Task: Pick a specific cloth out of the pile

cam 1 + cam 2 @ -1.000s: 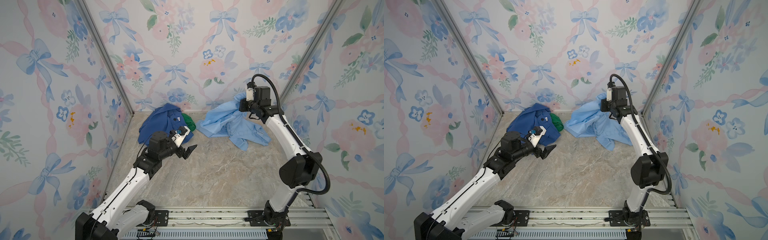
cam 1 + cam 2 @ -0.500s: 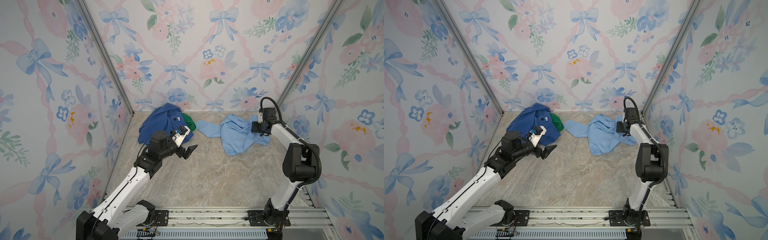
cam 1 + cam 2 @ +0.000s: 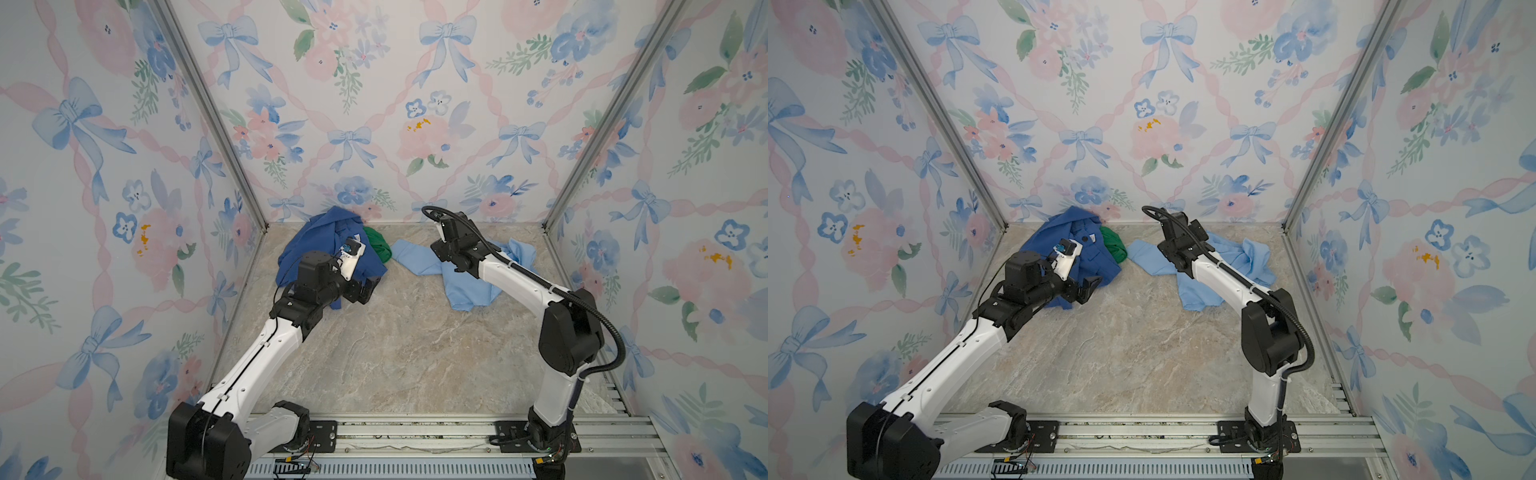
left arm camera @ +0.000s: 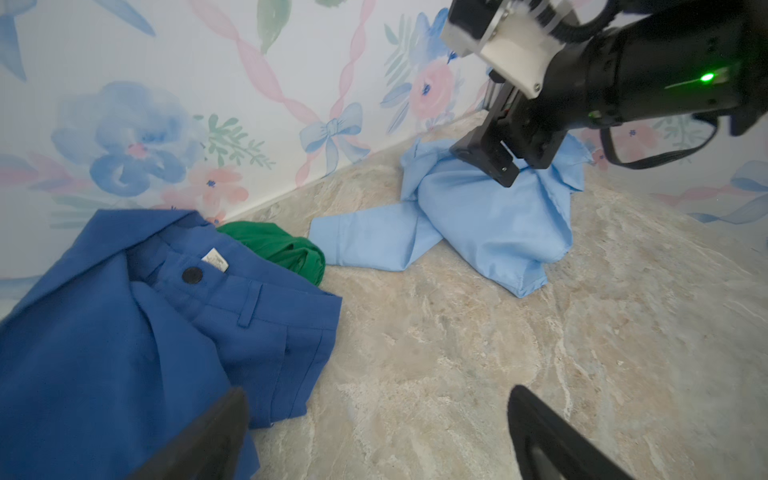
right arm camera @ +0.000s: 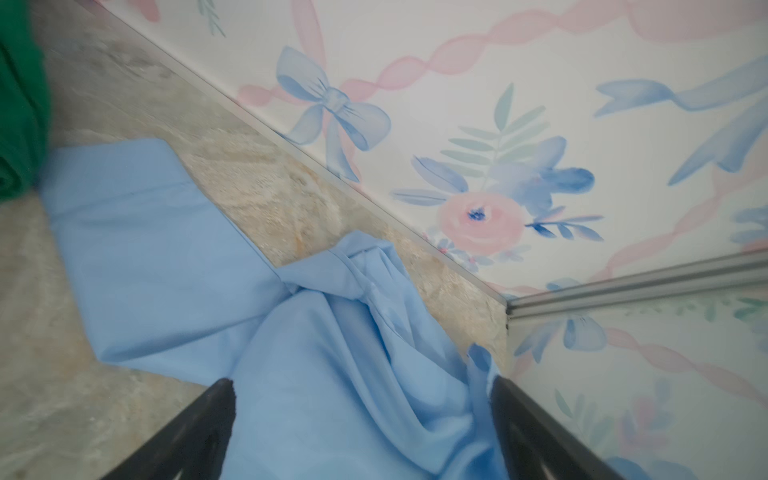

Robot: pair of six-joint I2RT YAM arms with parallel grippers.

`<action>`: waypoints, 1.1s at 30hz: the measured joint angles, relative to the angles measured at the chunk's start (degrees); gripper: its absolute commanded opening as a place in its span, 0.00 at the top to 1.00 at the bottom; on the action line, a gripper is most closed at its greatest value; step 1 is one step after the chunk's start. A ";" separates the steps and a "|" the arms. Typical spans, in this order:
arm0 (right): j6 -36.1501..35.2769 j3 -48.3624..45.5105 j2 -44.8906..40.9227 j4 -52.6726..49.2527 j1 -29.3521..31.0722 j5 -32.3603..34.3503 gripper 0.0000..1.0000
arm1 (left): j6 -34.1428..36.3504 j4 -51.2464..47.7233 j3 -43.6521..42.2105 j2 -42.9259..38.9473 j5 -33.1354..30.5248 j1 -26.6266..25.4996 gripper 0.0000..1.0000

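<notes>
Released since 1 second ago, the cloth (image 3: pixel 469 282) lies crumpled on the counter (image 3: pixel 395 353), sleeve tip just beside the pile (image 3: pixel 316 245).
3 garments: 1 pale-blue cloth, 1 royal-blue garment (image 4: pixel 124 353), 1 green garment (image 4: pixel 282 249); the white label (image 4: pixel 215 260) is unreadable. Right end effector (image 5: pixel 361 386) gapes wide over the cloth, gripping nothing; left end effector (image 4: pixel 378 395) wide apart, empty.

Both top views look down from high above the front rail (image 3: pixel 415 432), facing the back wall (image 3: pixel 374 104), far enough to hold the whole desk (image 3: pixel 395 353). The left wrist camera sits low behind the left fingers (image 4: pixel 203 440), looking past them at the blue heap (image 4: pixel 104 353), the pale shirt (image 4: pixel 478 216) and the right arm (image 4: pixel 644 62) (all seen from above too). The right wrist camera hangs close over that shirt, just behind the right fingers (image 5: pixel 187 444), facing a back corner.
</notes>
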 measured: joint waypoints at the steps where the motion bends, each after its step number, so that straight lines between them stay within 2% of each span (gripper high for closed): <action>1: 1.03 4.57 3.56 -1.29 0.04 -2.91 0.03 | -0.98 -0.28 0.24 1.31 0.04 1.27 0.02; 5: 4.37 21.16 18.05 -7.85 0.02 -10.19 0.03 | -3.37 -2.36 0.31 2.71 0.07 3.72 0.02; 8: 6.21 27.30 25.92 -12.46 0.35 -12.52 0.03 | -4.11 -2.64 0.37 2.67 0.24 3.76 0.02; 14: 7.10 35.34 34.73 -21.64 0.87 -13.86 0.03 | -4.81 -3.02 0.37 2.67 0.28 3.80 0.02; 17: 6.69 39.45 36.02 -24.63 1.09 -13.99 0.01 | -5.14 -3.02 0.37 2.67 0.35 4.07 0.02; 18: 6.56 40.09 36.04 -25.44 1.14 -13.99 0.03 | -5.18 -3.02 0.37 2.67 0.48 4.20 0.02; 21: 5.99 41.29 36.35 -28.00 1.05 -14.93 0.17 | -5.20 -3.02 0.37 2.60 0.48 4.50 0.02; 25: 6.51 41.75 37.22 -31.71 0.26 -18.34 0.27 | -5.38 -3.02 0.37 2.56 0.52 4.57 0.02; 28: 7.15 41.75 37.29 -33.20 -0.57 -21.46 0.39 | -5.40 -3.02 0.37 2.54 0.70 4.55 0.02; 31: 7.69 41.72 37.29 -34.64 -1.64 -23.30 0.77 | -5.40 -3.02 0.37 2.40 0.70 4.57 0.02; 33: 8.13 41.46 37.27 -34.97 -2.47 -24.11 0.98 | -5.40 -3.02 0.37 2.27 0.70 4.57 0.02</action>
